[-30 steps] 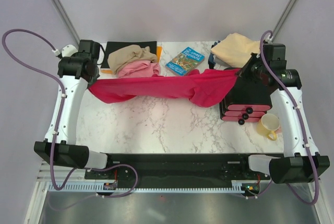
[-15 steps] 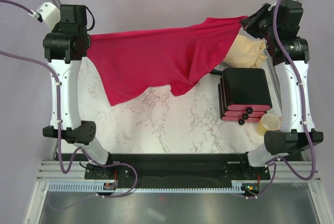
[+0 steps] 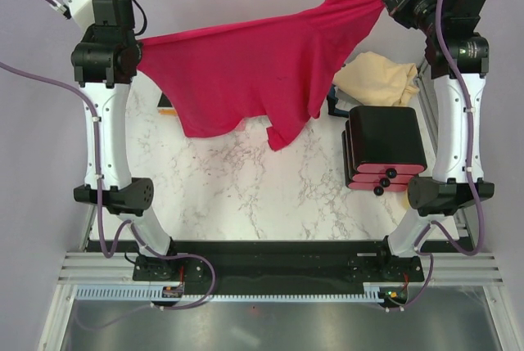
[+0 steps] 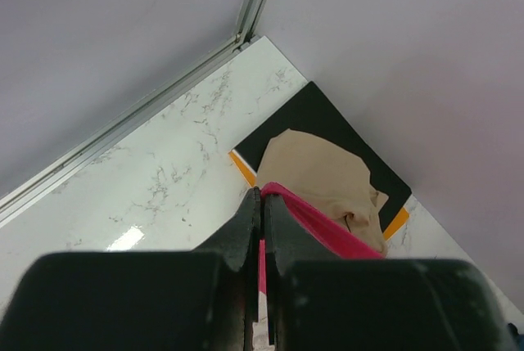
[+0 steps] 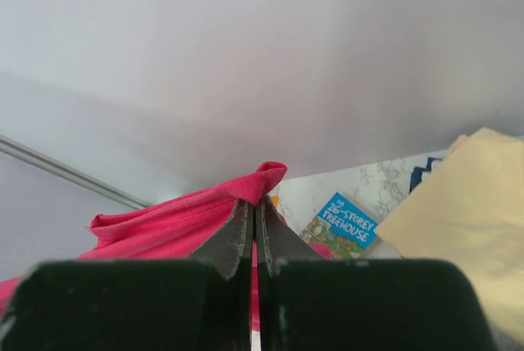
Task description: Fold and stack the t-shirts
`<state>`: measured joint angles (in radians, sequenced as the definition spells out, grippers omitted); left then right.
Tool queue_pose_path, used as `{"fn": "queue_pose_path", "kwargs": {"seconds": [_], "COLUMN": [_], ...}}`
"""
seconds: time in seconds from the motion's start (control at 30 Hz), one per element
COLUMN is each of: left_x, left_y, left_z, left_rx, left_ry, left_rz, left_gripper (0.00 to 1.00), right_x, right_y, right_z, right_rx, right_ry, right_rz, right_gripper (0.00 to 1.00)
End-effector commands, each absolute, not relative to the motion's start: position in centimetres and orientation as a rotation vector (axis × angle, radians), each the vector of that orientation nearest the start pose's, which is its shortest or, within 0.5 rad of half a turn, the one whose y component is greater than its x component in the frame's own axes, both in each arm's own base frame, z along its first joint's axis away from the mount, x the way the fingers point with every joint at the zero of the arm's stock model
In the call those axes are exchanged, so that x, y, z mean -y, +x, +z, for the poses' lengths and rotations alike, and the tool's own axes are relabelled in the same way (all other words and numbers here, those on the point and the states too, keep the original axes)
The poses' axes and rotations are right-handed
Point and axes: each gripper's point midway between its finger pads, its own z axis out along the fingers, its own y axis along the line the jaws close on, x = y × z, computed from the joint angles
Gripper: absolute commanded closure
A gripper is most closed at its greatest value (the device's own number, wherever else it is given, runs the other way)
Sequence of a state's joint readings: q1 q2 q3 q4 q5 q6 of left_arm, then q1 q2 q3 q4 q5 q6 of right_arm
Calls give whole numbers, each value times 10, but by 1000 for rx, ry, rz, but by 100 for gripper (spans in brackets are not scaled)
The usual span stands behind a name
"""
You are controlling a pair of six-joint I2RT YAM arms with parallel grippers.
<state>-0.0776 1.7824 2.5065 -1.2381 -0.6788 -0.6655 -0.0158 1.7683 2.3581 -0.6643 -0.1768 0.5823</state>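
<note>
The left claw [image 4: 262, 200] and the right claw [image 5: 255, 205] were each seen clamped tight on a top corner of the red t-shirt [image 3: 246, 73], which was held spread between them above the desk [image 3: 237, 195], while the cream t-shirt [image 3: 378, 79] was seen bunched on the desk's far right.

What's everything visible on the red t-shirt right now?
The crimson t-shirt is plain, soft cloth, unfolded and stretched between both arms: the left gripper is shut on one bunched edge, the right gripper on the other. It hangs as a wrinkled sheet over the far half of the marble table, with a flap drooping lowest near the middle. Whether that flap touches the table cannot be told.
</note>
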Motion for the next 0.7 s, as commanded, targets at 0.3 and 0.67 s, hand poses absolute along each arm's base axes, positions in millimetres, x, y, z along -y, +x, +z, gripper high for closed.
{"fn": "queue_pose_path", "kwargs": {"seconds": [0.3, 0.67], "left_x": [-142, -151], "left_y": [395, 441], "left_z": [433, 404], "left_rx": [-1626, -1708], "left_ry": [-1098, -1071], "left_rz": [489, 399], "left_gripper": [98, 98], "right_x": [18, 6], "right_y": [512, 548], "right_z": [494, 508], "right_rx": [-1581, -1507], "right_ry": [434, 390], "right_rz": [424, 613], "right_gripper": [100, 100]}}
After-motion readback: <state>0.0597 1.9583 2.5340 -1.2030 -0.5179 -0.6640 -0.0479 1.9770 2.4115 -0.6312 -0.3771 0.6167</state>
